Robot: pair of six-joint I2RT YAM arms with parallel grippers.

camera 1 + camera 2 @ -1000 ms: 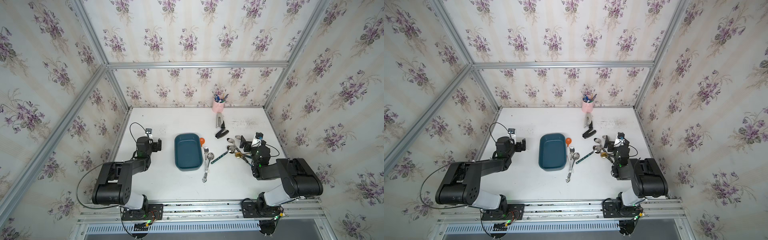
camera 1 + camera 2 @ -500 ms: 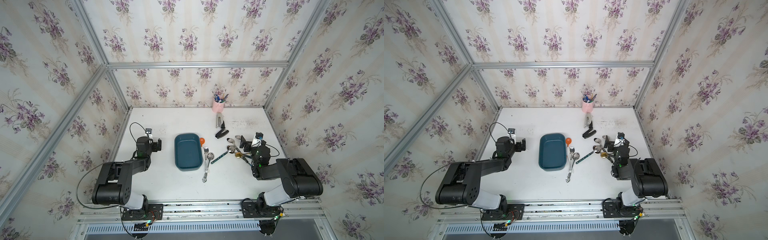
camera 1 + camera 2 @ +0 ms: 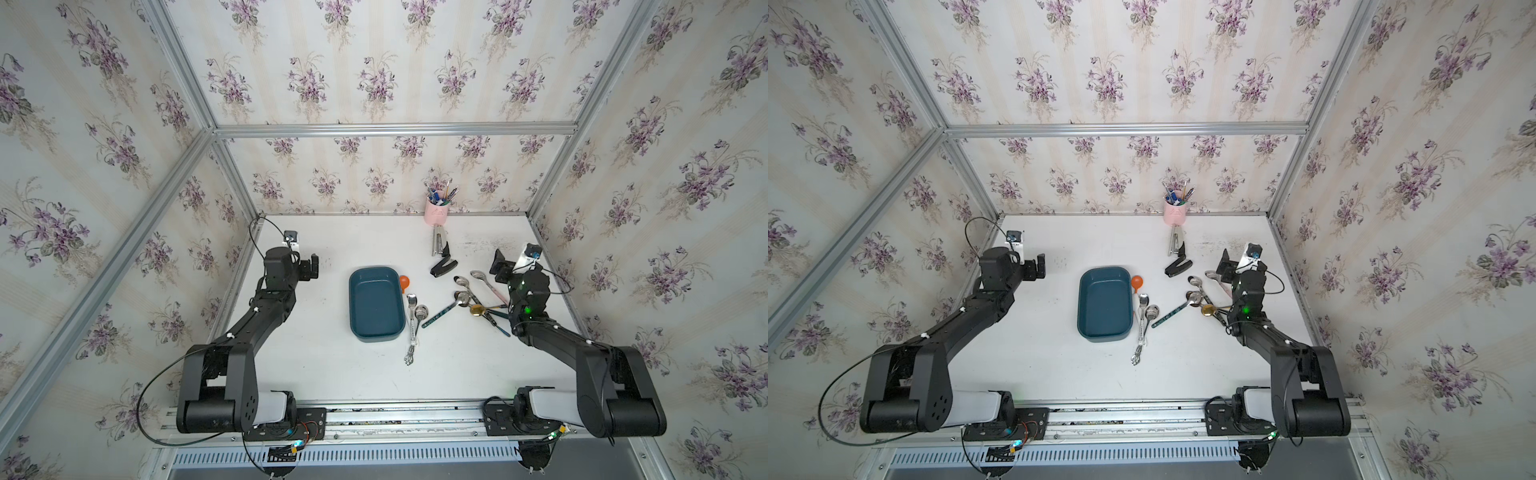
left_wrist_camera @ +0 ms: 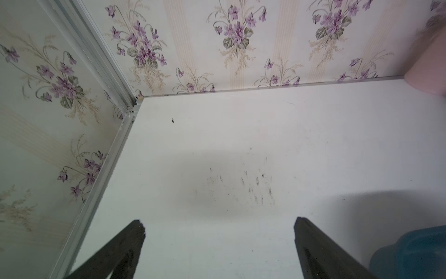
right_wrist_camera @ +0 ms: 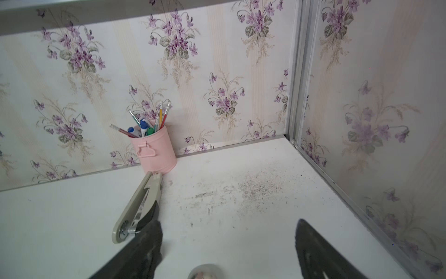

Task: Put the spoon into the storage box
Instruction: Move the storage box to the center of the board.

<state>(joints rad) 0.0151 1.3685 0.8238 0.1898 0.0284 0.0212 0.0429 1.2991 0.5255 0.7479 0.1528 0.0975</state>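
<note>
**Both claws wide open, no spoon in the box yet**

The left gripper (image 3: 311, 268) hovers near the left wall over the bare white table (image 3: 332, 374). Its jaws are spread wide with nothing between them (the left wrist view shows only scuffed tabletop there). Well to its right sits the teal storage box (image 3: 374, 305), empty. Just beside the box's right wall lies an orange spoon (image 3: 404, 281). Next to that, two steel spoons (image 3: 412, 300) lie side by side, handles toward the robot. Further right is a heap of spoons (image 3: 462, 297) crossed over one another, one with a teal patterned handle. The right gripper (image 3: 503, 266) hangs over the heap's far edge, jaws apart and holding nothing. A spoon bowl (image 5: 205, 271) shows beneath them. Behind, a stapler (image 3: 440, 257) lies before the pink pen cup (image 3: 436, 212).
</note>
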